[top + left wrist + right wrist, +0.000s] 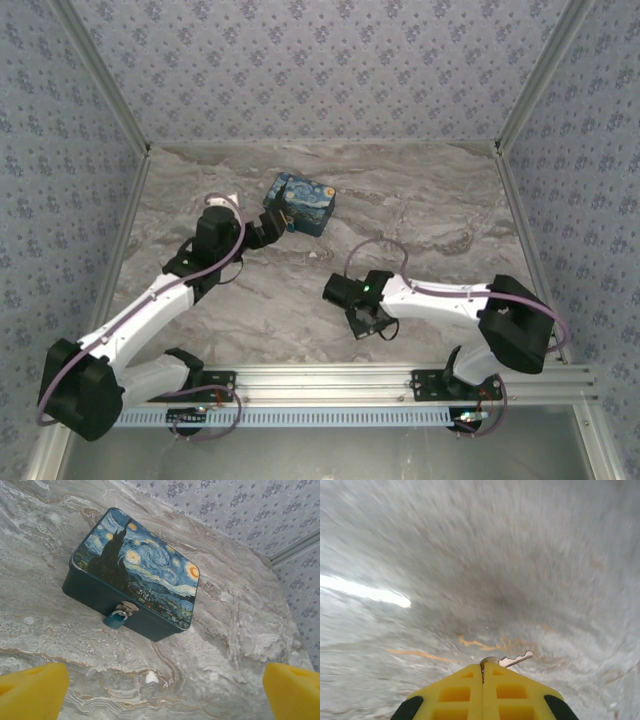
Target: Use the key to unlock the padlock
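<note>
A tiny blue padlock (115, 619) with a thin silvery shackle hangs from the clasp on the front of the starry-night box (135, 572). From above the same box (301, 204) lies at the back centre of the table. My left gripper (281, 218) hovers just in front of it, wide open, with its yellow fingertips (32, 690) at the lower corners of the left wrist view. My right gripper (483, 669) is shut on the small silvery key (512, 660), whose blade sticks out to the right of the pads. That gripper (371, 322) sits low at the table's centre-right.
The marble tabletop (420, 220) is walled by patterned panels on three sides. A small white chip (151, 678) lies on the surface in front of the box. A metal rail (330, 385) runs along the near edge by the arm bases.
</note>
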Action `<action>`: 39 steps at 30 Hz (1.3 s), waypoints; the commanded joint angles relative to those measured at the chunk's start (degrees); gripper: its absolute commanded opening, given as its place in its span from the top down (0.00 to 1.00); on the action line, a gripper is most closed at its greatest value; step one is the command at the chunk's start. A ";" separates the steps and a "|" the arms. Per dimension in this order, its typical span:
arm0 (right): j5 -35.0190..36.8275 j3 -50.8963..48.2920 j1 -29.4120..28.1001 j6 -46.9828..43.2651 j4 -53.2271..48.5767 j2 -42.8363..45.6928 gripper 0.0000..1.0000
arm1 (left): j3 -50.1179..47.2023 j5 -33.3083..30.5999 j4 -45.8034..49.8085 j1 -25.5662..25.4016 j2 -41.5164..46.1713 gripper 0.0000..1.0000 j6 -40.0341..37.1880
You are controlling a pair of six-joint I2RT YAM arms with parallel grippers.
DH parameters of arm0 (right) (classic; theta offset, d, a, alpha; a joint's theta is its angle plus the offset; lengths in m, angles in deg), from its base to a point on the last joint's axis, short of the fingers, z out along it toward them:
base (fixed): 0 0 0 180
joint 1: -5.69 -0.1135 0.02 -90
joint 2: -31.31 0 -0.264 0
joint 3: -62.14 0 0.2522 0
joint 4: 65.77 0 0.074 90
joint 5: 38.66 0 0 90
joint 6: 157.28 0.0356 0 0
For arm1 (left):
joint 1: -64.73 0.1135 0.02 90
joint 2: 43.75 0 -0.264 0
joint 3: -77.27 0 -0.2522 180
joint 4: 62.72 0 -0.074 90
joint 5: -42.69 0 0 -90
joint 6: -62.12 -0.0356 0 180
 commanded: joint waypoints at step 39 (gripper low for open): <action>-4.18 -8.80 7.93 -90.94 39.60 35.69 1.00 | 18.15 31.63 2.13 -11.33 -8.29 0.36 11.12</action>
